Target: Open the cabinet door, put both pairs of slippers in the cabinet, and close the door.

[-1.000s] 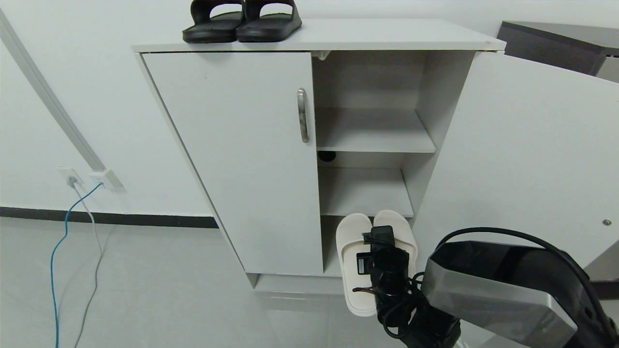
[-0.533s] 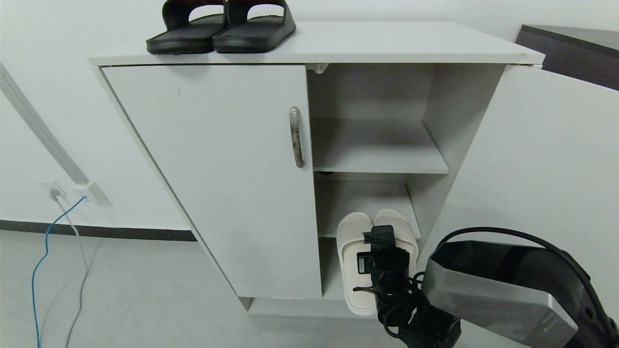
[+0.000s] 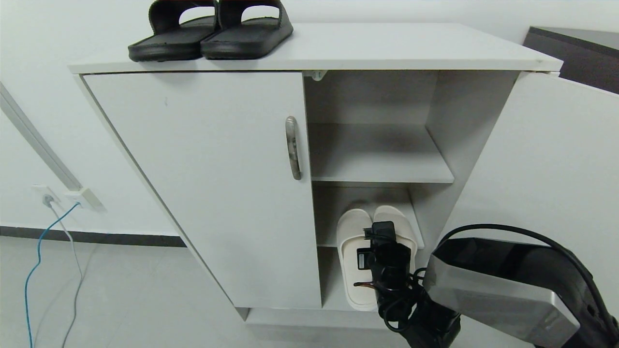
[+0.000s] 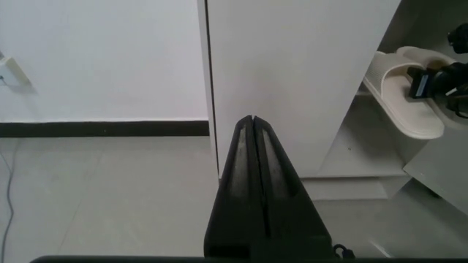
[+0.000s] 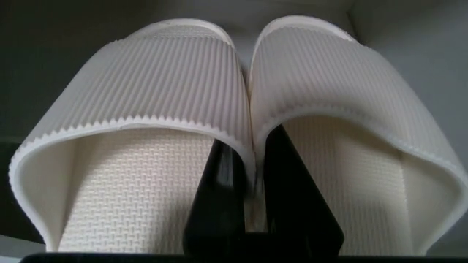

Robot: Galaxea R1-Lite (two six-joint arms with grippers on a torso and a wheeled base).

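Head view: the right gripper (image 3: 382, 238) holds the white slippers (image 3: 352, 251) at the second shelf (image 3: 332, 215) of the cabinet (image 3: 367, 47); left wrist view — the left gripper (image 4: 253, 142) is closed and empty; right wrist view — the fingers (image 5: 218, 208) pinch only both inner edges, so catching the shelf lip could drop one.

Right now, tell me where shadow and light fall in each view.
Head view: the upper shelf sits in shade under the cabinet top, while the closed door is evenly lit. Right wrist view: the white slippers are lit, the right hand a dark shape between them, darkness behind. Left wrist view: even light on the floor.
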